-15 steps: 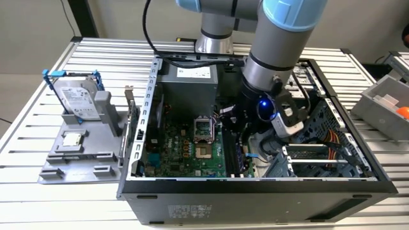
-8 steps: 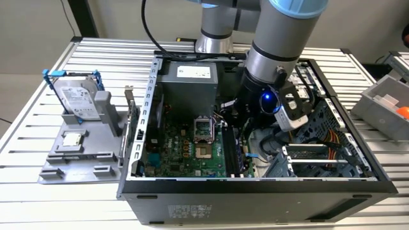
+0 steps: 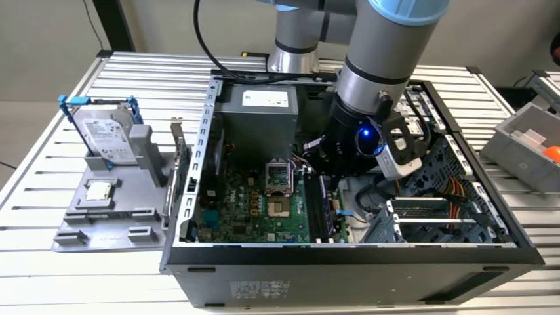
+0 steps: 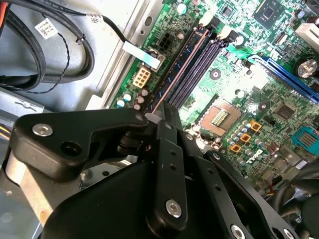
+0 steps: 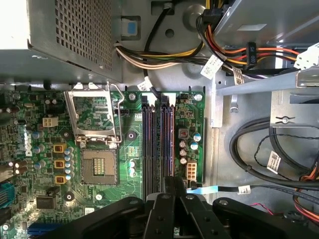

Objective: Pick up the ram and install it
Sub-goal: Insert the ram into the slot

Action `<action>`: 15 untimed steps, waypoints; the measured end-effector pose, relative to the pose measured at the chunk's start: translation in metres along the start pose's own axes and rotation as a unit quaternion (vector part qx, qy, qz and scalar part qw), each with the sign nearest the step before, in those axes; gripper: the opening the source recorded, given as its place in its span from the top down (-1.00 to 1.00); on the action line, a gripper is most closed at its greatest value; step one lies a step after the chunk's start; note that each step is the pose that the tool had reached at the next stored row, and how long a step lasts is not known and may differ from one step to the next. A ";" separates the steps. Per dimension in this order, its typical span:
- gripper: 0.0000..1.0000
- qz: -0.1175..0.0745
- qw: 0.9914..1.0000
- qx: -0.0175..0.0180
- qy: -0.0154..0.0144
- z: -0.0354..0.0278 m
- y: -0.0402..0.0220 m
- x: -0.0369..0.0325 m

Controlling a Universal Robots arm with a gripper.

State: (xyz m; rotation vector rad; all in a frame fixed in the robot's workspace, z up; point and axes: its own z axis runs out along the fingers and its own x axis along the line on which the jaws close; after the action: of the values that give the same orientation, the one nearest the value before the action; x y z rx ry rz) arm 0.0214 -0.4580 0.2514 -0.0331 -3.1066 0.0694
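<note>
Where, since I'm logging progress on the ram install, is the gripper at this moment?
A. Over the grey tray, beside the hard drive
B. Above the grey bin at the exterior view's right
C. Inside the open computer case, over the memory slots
C: in the first wrist view the gripper sits right over the memory slots, and the exterior view shows the arm reaching down into the open computer case.

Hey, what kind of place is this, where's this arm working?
Most likely a robotics lab bench set up for computer assembly. An open desktop case lies on a slatted metal table, a grey parts tray beside it holds a hard drive, and the gripper reaches down over the motherboard's memory slots.
</note>
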 end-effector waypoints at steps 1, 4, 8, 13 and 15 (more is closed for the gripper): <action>1.00 0.000 1.000 0.000 0.000 0.0000 0.0000 0.0000; 1.00 0.000 1.000 0.000 0.000 0.0000 0.0000 0.0000; 1.00 0.000 1.000 0.000 0.000 0.0000 0.0000 0.0000; 1.00 0.000 1.000 0.000 0.000 0.0000 0.0000 0.0000; 1.00 0.000 1.000 0.000 0.000 0.0000 0.0000 0.0000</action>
State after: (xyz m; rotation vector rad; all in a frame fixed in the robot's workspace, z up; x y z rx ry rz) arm 0.0214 -0.4580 0.2514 -0.0331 -3.1067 0.0697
